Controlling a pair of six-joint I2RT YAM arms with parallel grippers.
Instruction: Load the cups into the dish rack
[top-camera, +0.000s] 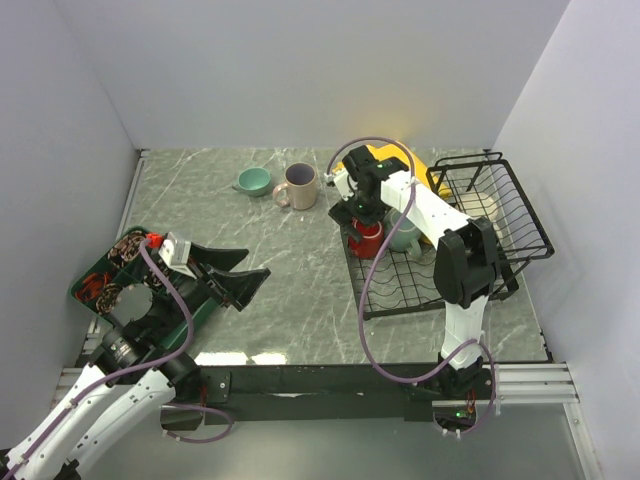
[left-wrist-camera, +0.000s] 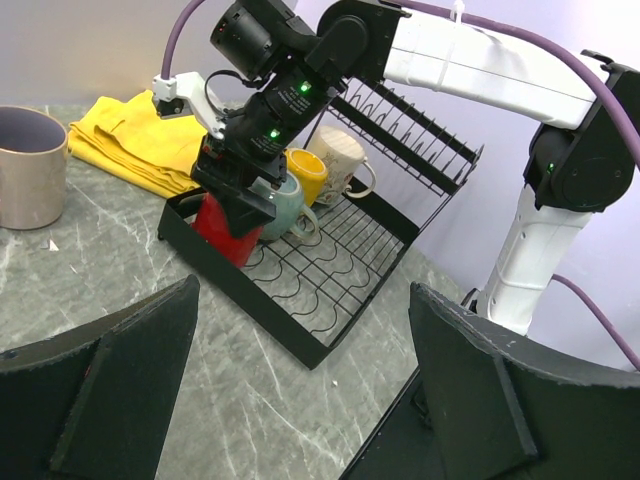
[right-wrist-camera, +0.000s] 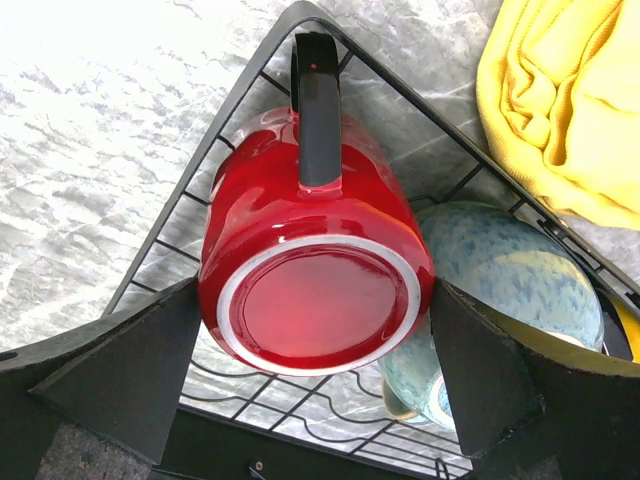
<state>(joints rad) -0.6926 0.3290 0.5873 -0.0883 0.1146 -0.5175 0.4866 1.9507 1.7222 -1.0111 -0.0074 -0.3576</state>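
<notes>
The red mug (right-wrist-camera: 300, 330) is sitting upside down in the far left corner of the dish rack (left-wrist-camera: 300, 342), showing its glossy red base with a pale unglazed ring and its black handle. The right gripper (right-wrist-camera: 316, 290) is straddling it, fingers (right-wrist-camera: 120, 380) spread wide and hugging both sides; whether they are pressing it cannot be told. A speckled grey-teal mug (right-wrist-camera: 510, 270) is standing just beside it. The left gripper (top-camera: 252, 266) is hanging near the table's left edge, jaws apart and holding nothing.
</notes>
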